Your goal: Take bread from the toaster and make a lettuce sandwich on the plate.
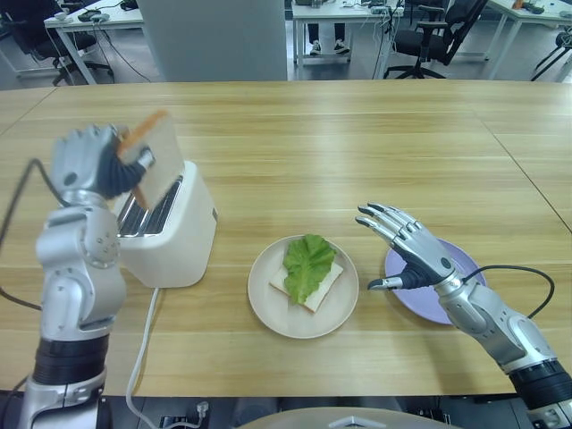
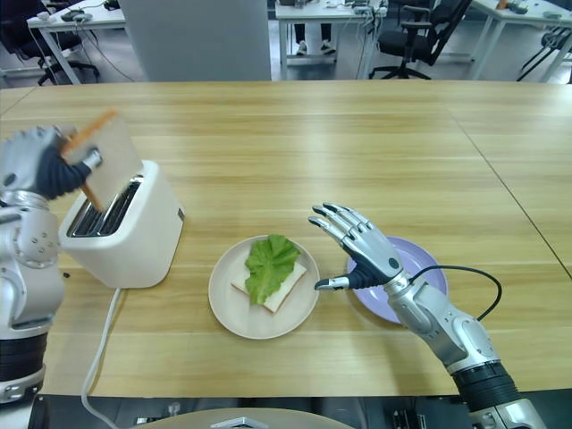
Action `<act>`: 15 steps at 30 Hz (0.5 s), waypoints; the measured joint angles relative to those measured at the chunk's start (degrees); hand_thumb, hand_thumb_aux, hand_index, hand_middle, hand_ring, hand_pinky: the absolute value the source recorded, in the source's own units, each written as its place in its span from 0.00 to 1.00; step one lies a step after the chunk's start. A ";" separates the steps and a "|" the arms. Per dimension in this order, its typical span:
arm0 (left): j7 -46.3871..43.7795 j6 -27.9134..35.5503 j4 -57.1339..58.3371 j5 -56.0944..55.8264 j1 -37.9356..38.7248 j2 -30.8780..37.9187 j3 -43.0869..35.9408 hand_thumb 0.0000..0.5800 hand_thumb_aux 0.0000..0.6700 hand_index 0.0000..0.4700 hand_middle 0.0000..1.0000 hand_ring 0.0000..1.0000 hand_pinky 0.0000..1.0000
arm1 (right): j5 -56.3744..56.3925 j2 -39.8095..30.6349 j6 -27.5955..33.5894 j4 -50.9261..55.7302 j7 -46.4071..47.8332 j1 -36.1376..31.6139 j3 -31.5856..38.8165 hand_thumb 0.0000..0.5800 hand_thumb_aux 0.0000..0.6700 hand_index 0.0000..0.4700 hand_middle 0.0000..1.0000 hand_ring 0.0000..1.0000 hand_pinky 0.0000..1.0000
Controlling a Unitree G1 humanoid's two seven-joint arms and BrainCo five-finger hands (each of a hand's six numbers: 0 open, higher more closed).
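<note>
My left hand (image 1: 96, 163) is shut on a slice of bread (image 1: 157, 154), holding it tilted just above the slots of the white toaster (image 1: 174, 234) at the left. A cream plate (image 1: 268, 304) in the middle carries another bread slice (image 1: 319, 292) with a green lettuce leaf (image 1: 307, 262) on top. My right hand (image 1: 407, 248) hovers open, fingers spread, to the right of that plate and over a purple plate (image 1: 466, 259).
The toaster's white cable (image 1: 143, 344) runs down off the table's near edge. The far half of the wooden table (image 1: 340, 134) is bare. Desks and office chairs stand in the room behind.
</note>
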 measured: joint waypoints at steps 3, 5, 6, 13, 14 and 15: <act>0.34 -1.01 -3.25 -1.93 -3.05 0.66 2.27 1.00 1.00 0.98 1.00 1.00 1.00 | -0.22 0.08 -0.13 -0.04 -0.01 0.00 -0.25 0.00 0.00 0.00 0.00 0.00 0.00; 0.11 -1.94 -5.83 -4.29 -5.20 0.60 3.10 1.00 1.00 0.98 1.00 1.00 1.00 | -0.51 0.08 -0.29 -0.18 -0.07 -0.05 -0.61 0.00 0.00 0.00 0.00 0.00 0.00; -0.66 -2.21 -6.95 -6.20 -6.22 0.14 3.28 1.00 1.00 0.98 1.00 1.00 1.00 | -0.66 0.03 -0.45 -0.28 -0.19 -0.03 -0.81 0.00 0.00 0.00 0.00 0.00 0.00; -15.08 4.53 -10.79 -29.92 -7.77 -13.32 -4.56 1.00 1.00 0.98 1.00 1.00 1.00 | -4.74 -1.29 -2.62 -5.65 -3.59 0.44 -3.42 0.00 0.00 0.00 0.00 0.00 0.00; -15.77 6.20 -11.23 -31.78 -7.16 -15.29 -5.50 1.00 1.00 0.98 1.00 1.00 1.00 | -5.32 -1.53 -3.07 -6.61 -3.96 0.95 -3.80 0.00 0.00 0.00 0.00 0.00 0.00; -16.30 8.71 -12.14 -34.20 -6.05 -17.98 -6.58 1.00 1.00 0.98 1.00 1.00 1.00 | -5.96 -1.75 -3.70 -7.65 -4.40 1.54 -4.33 0.00 0.00 0.00 0.00 0.00 0.00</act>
